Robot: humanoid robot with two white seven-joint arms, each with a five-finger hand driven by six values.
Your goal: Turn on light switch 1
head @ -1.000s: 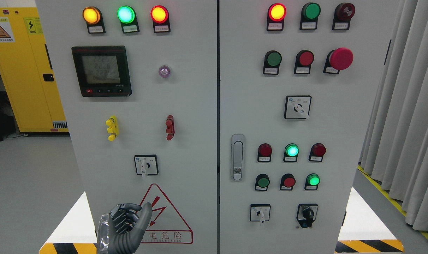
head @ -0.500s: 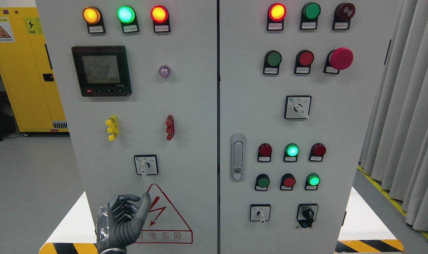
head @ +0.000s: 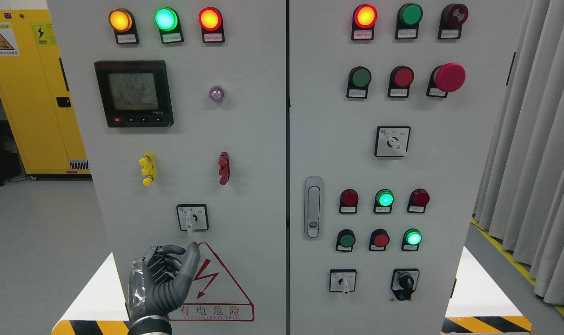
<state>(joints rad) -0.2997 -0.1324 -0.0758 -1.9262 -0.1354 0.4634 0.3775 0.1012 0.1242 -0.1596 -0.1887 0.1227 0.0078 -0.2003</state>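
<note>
Raised low before the grey cabinet (head: 245,139), the left robot hand (head: 163,284) is seen loosely curled, holding nothing, just under the rotary switch (head: 192,217). A yellow cabinet (head: 35,88) and curtains (head: 538,153) flank it.

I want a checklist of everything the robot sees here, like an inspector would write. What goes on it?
Surface: grey cabinet, two doors, upright.
Job's things: rotary switch on the left door, handle pointing down, untouched.
Clutter: nothing seen.
Hands: left hand below the switch, over the red warning triangle, fingers relaxed, holding nothing; right hand not in view.
Cables: nothing seen.
Surroundings: yellow cabinet at left, grey curtain at right, striped floor tape.
</note>
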